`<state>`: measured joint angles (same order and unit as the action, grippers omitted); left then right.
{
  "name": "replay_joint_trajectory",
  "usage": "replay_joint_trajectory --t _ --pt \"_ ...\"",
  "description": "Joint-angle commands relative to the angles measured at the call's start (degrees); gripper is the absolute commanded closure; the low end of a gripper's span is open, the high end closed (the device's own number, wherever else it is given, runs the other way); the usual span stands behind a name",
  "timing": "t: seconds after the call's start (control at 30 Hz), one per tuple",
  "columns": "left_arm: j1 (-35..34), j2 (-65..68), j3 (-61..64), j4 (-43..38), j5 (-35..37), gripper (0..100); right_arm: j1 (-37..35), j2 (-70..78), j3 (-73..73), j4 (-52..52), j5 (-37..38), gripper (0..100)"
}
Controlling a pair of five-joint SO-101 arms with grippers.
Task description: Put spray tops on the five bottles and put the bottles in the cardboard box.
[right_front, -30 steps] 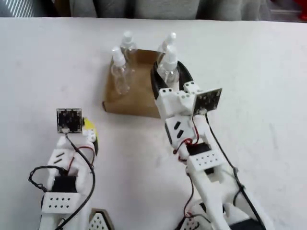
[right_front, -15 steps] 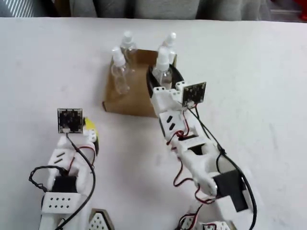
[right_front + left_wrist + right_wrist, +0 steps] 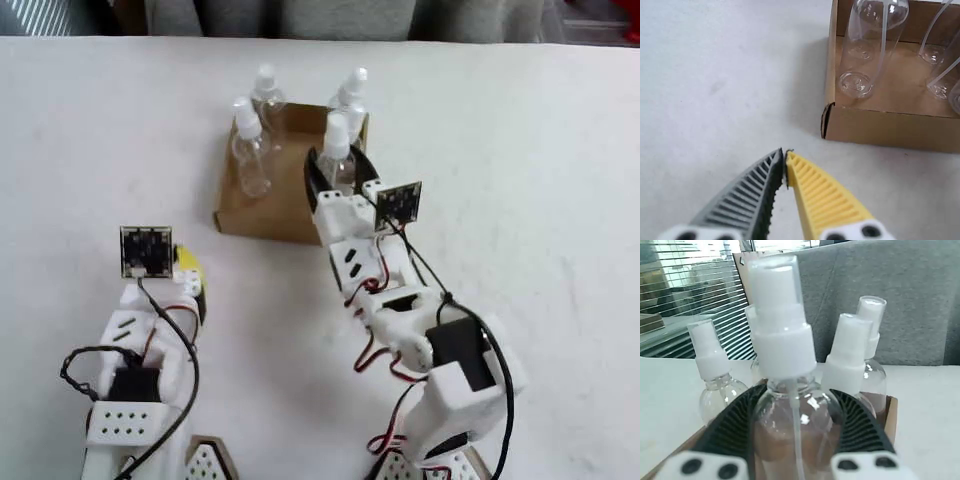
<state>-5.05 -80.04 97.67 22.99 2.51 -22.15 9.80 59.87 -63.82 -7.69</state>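
Note:
A cardboard box sits on the white table with several clear bottles wearing white spray tops standing in it. One stands at the box's left side, others at the back. My right gripper is at the box's near right corner, black jaws shut on one more bottle that stands upright there. The right wrist view shows this held bottle between the jaws, my gripper hugging its body. My left gripper rests shut and empty over bare table, short of the box.
White table top spreads wide on both sides of the box. A grey upholstered backrest runs behind the table's far edge. In the left wrist view a capped bottle stands just inside the box's near wall.
My right arm has folded down and drawn the held bottle lower and slightly left, into the box's near right corner. The left arm has kept still.

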Motion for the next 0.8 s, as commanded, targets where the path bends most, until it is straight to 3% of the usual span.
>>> replay_joint_trajectory --t 0.0,0.77 --pt "0.6 -0.7 -0.3 -1.9 -0.7 98 0.7 1.9 -2.5 -3.9 -0.1 98.2" --pt "0.5 -0.6 -0.3 -1.9 -0.7 98 0.7 9.5 -2.2 -5.8 -0.1 98.2"
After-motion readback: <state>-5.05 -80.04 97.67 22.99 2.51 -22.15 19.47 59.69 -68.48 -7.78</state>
